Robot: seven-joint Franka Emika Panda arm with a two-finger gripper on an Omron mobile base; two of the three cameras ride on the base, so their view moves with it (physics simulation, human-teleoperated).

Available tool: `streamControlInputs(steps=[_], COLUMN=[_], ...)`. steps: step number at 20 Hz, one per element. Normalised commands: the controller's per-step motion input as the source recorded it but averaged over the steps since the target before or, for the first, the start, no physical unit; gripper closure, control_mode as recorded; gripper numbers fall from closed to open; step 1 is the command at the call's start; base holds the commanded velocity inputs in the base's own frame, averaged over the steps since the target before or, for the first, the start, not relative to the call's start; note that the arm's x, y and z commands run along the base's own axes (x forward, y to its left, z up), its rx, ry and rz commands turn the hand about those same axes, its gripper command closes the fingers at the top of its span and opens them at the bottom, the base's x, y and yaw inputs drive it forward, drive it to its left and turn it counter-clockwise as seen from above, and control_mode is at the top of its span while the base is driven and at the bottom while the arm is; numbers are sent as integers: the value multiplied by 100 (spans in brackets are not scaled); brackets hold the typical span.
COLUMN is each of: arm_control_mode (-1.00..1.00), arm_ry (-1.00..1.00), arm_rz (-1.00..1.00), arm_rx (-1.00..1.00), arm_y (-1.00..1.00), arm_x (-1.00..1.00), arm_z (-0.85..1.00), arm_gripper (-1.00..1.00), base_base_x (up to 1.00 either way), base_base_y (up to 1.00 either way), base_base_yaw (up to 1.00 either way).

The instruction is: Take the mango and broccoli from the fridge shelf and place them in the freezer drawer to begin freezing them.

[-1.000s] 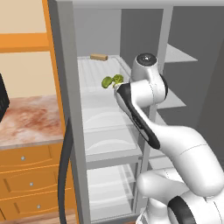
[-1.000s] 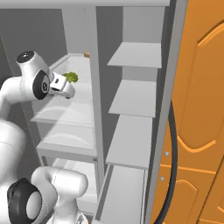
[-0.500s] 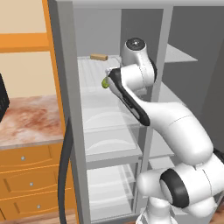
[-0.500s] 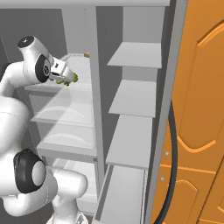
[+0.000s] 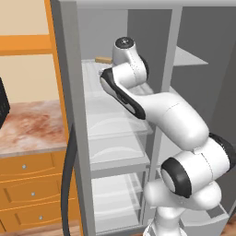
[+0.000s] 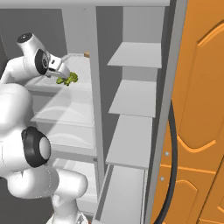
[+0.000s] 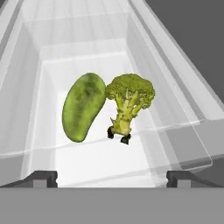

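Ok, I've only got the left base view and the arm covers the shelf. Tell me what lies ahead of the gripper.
Observer: In the hand view the mango and the broccoli sit side by side, mango on the left of that picture.
Operator: Give me the gripper's state.
Observer: The gripper is open, with nothing between its jaws; both foods lie beyond them.

in the left base view the arm hid the mango and broccoli; the tan block [image 5: 103,60] was partly hidden.
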Motion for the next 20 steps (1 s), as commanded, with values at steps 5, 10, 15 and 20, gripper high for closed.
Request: streamControlInputs(steps=[5,10,15,20], arm_control_mode=[-100,-100,-100,-100], arm_ry=[5,0,2,3], arm_rz=[-5,-4,-3,0], arm_rx=[0,0,1,1], arm_y=[27,17,1,0], arm_x=[37,30,39,26], arm_z=[0,-8,-10,-24], arm_gripper=[-100,-100,-100,-100], base_base_x=[0,0,0,0], base_base_y=[0,0,0,0], base_base_yaw=[0,0,0,0])
